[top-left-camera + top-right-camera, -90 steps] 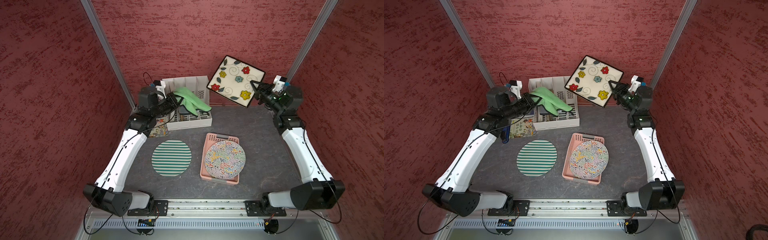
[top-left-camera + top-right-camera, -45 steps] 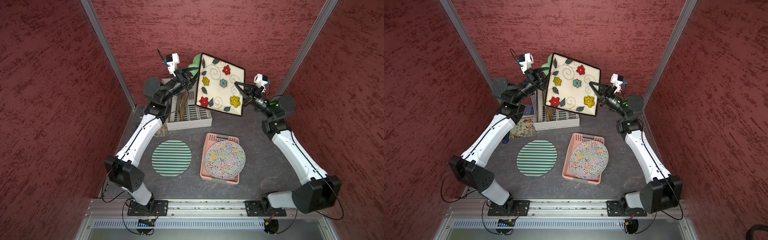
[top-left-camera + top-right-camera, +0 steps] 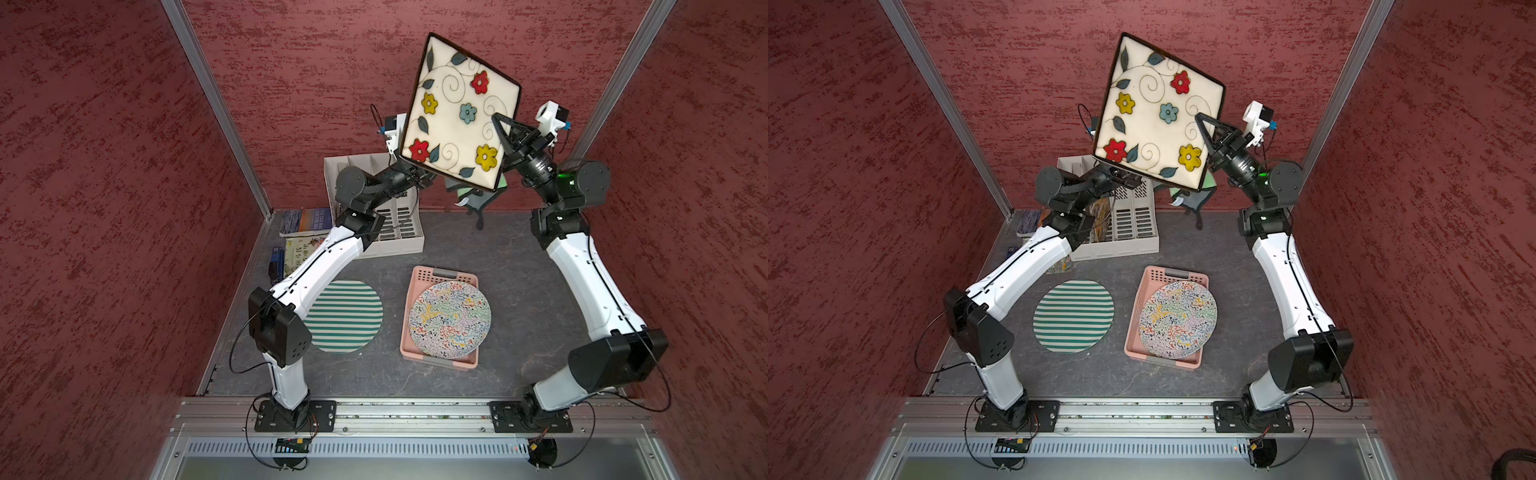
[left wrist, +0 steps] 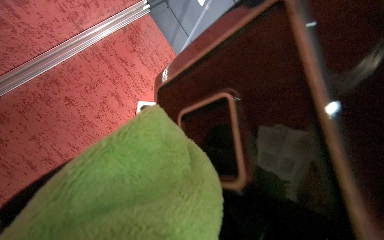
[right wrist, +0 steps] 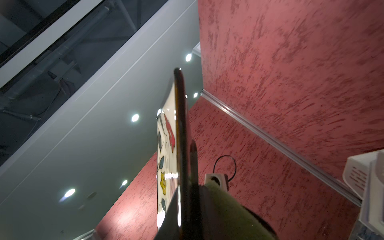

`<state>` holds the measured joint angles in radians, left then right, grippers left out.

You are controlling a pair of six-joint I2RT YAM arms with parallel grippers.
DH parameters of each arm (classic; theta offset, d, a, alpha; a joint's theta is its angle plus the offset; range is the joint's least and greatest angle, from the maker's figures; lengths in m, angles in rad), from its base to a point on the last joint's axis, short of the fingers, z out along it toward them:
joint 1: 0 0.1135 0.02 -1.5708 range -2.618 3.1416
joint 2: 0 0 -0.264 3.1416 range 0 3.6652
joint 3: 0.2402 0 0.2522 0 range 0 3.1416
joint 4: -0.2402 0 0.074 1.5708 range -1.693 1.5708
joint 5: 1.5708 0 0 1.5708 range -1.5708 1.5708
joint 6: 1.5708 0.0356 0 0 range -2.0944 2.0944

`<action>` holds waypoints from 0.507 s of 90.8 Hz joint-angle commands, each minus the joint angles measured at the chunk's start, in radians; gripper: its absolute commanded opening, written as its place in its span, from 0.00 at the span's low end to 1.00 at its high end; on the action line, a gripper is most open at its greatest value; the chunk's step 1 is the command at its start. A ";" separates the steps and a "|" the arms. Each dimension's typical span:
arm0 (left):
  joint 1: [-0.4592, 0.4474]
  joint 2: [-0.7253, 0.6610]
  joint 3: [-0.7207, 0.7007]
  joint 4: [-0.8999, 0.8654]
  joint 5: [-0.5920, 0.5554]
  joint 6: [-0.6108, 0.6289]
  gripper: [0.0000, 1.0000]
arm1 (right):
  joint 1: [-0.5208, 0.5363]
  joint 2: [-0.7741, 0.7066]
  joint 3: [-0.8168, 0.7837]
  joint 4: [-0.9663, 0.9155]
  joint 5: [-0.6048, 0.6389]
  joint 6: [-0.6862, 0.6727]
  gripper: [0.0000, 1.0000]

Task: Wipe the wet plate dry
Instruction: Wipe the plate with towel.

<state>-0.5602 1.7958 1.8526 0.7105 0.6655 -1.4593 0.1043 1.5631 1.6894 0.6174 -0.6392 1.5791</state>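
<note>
Plate with flowers: hanging high over the tabletop at 12 o'clock, tilting steeply, facing its painted side toward both top views.

Right gripper: clamping the plate with flowers at its 3 o'clock rim, laying one finger across the painted face. Showing that rim edge-on in the right wrist view.

Left gripper: hiding behind the plate with flowers in both top views, reaching in from 9 o'clock. Closed tight, pinching the green cloth and holding it just beside the dark underside. Not possible telling whether actually touching.

Green cloth again: dangling below the plate's 6 o'clock edge in both top views.

Elsewhere on the tabletop:
- Striped plate: lying flat at 9 o'clock.
- Pink basket: sitting just beside it at centre, carrying a squiggle-patterned plate.
- White rack: standing at 11 o'clock.
- Books: lying at 10 o'clock.
</note>
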 commanded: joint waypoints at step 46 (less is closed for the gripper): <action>0.009 -0.111 -0.147 0.196 -0.012 -0.061 0.00 | 0.033 0.071 0.116 -0.090 0.162 -0.060 0.00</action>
<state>-0.5259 1.7683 1.8030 0.7982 0.5922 -1.5219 0.2226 1.6024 1.7546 0.5518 -0.6048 1.5269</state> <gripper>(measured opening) 0.067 0.150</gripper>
